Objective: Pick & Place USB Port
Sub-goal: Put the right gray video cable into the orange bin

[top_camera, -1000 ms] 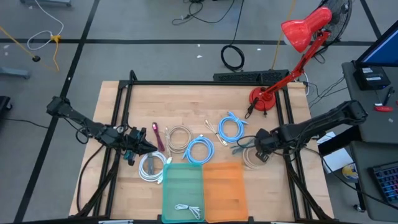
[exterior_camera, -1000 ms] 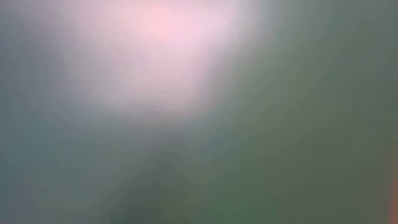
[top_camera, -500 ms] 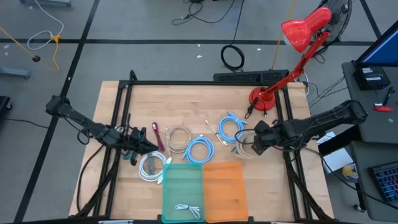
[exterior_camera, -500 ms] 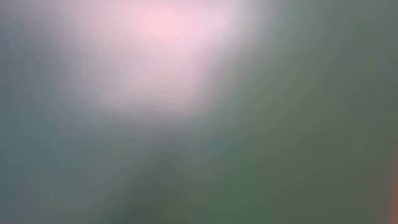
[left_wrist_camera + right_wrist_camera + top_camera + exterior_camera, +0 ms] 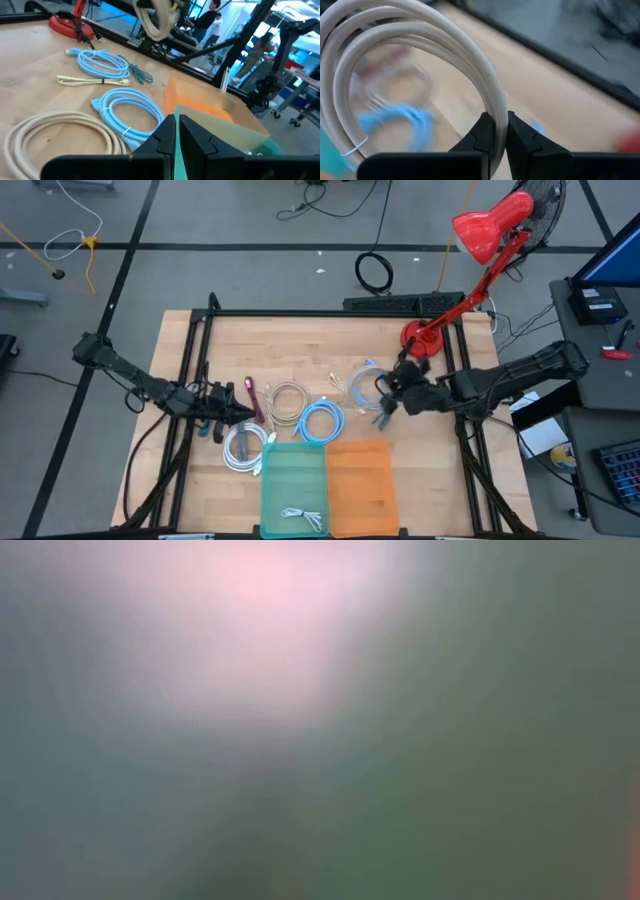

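Beside orange tray (image 5: 360,485): blue cables (image 5: 322,422).

Two trays lie at the near edge: one green tray (image 5: 293,470) and one orange tray (image 5: 360,480). Blue coils number two, the nearer blue coil (image 5: 125,93) and the farther blue coil (image 5: 107,59). Cream coils also number two, a table cream coil (image 5: 60,120) and a lifted cream coil (image 5: 470,55). There is one white coil (image 5: 230,450) and one red lamp (image 5: 485,230).
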